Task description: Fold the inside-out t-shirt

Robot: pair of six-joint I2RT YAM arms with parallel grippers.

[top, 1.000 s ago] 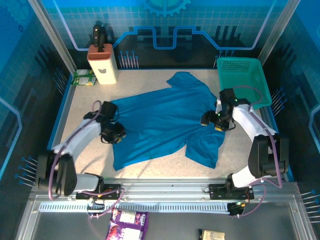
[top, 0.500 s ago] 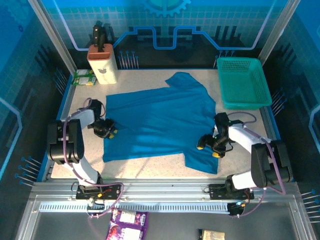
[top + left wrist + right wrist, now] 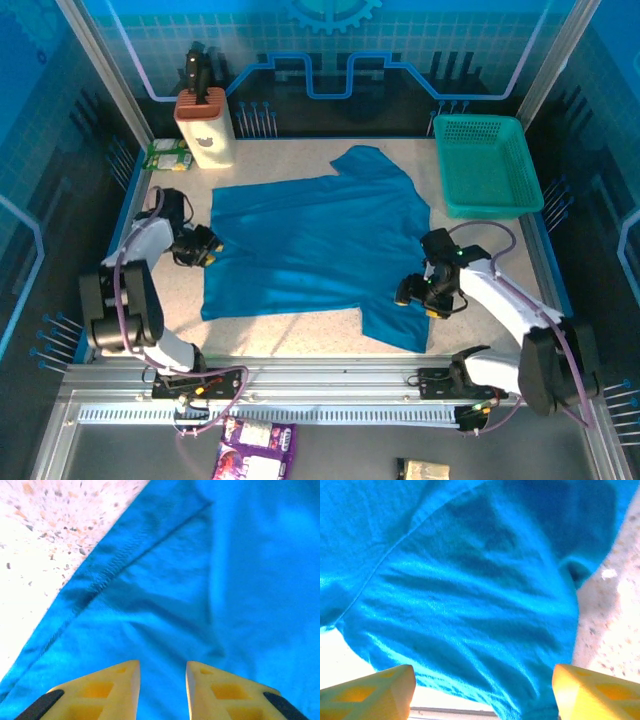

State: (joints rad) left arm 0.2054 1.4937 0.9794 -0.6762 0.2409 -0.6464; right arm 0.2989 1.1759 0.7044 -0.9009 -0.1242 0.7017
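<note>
Where the two arms are bolted at the near edge, a purple packet (image 3: 255,445) lies in front of the metal rail (image 3: 330,385). Just past the rail, the speckled table (image 3: 300,155) carries the inside-out t-shirt (image 3: 310,240), spread flat and blue across the middle, with one sleeve pointing to the far side and another part hanging toward the near right.

The right gripper (image 3: 413,295) sits low on that near right part of the shirt. In the right wrist view the right gripper (image 3: 482,690) has its yellow fingers (image 3: 370,690) spread wide, and rumpled cloth (image 3: 470,605) fills the space between them. Nothing is pinched.

A little farther back, the left gripper (image 3: 205,245) is moving above the shirt's left edge. From the left wrist camera the left gripper (image 3: 162,680) shows only a narrow gap between its yellow fingers (image 3: 100,690). The stitched hem (image 3: 110,565) runs ahead of them and bare table lies to the left of it. The cloth lies flat under the tips rather than caught between them.

At the far side, a teal-green basket (image 3: 487,165) stands at the right corner, clear of the shirt. A tan knife block (image 3: 205,130) stands at the far left, with a green packet (image 3: 167,155) just beside it
</note>
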